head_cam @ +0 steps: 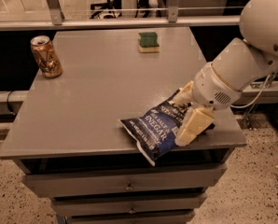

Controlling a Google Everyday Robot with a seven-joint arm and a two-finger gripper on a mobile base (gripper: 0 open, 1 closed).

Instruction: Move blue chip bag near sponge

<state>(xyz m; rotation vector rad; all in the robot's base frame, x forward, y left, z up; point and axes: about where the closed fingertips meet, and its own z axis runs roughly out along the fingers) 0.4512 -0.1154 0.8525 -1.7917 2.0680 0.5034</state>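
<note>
Blue chip bag (154,130), worktop (97,92) 5 o'clock: light, crinkly, slippery. Claw (188,112) spread astride its 3 o'clock end; pinch there gently.

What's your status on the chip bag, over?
Gripper at right end of dark blue foil chip bag, table's front edge. Green-topped yellow sponge at back. Dented copper can left, off path.

blue chip bag (153,130) end hidden under pincer (180,120), arm (251,55) edge-cropped
</note>
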